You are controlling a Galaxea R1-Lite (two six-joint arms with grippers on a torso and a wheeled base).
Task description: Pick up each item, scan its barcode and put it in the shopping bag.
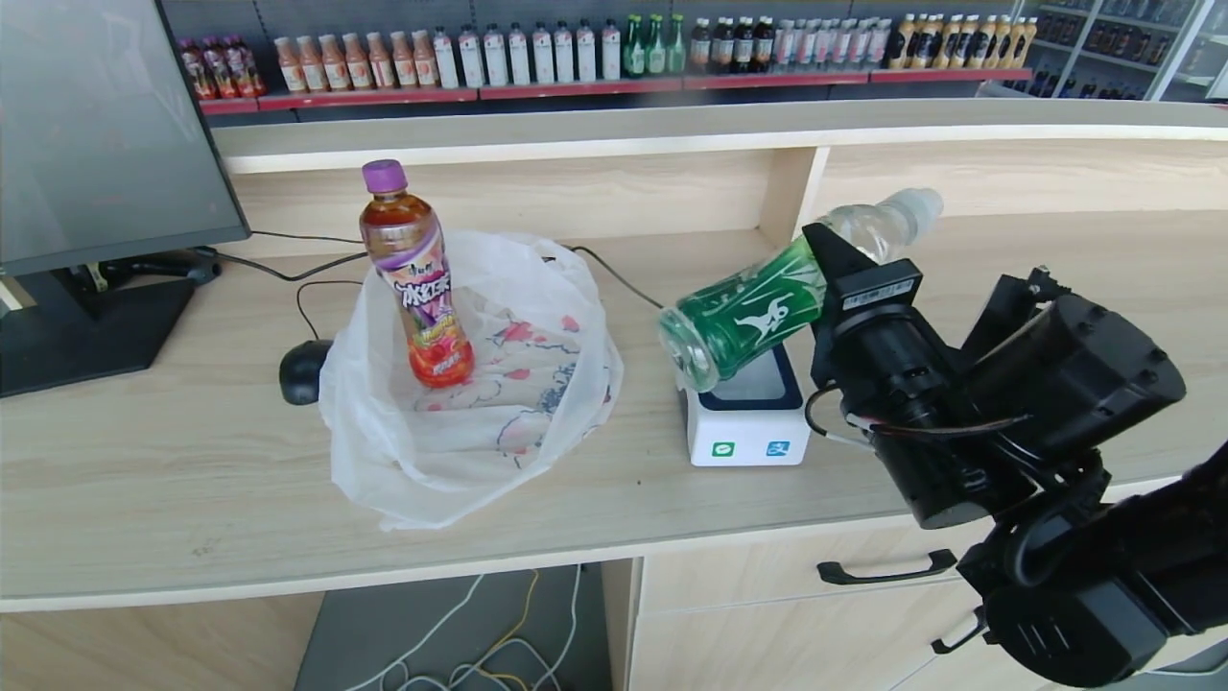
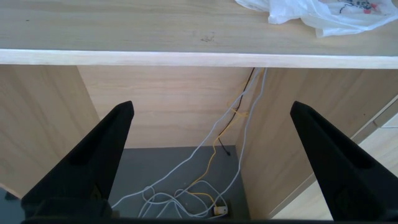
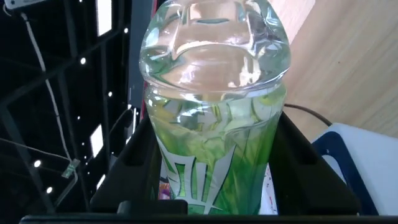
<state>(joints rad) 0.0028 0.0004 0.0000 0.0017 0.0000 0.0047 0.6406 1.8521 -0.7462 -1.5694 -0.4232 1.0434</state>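
My right gripper (image 1: 833, 274) is shut on a clear bottle with a green label (image 1: 758, 309), held tilted with its base over the white barcode scanner (image 1: 748, 422) on the counter. In the right wrist view the green-labelled bottle (image 3: 214, 124) sits between the black fingers (image 3: 308, 165), and the scanner (image 3: 367, 158) lies beyond. A tea bottle with a purple cap (image 1: 414, 278) stands upright in the white shopping bag (image 1: 470, 384) left of the scanner. My left gripper (image 2: 211, 158) is open in front of the counter's front edge, with the bag (image 2: 323, 15) ahead and to the right.
A black monitor (image 1: 96, 125) stands at the counter's far left, with a black mouse (image 1: 303, 369) and its cable beside the bag. A raised wooden ledge (image 1: 672, 134) runs behind. Drawers with black handles (image 1: 887, 571) are below right. Loose cables (image 2: 186, 193) lie under the counter.
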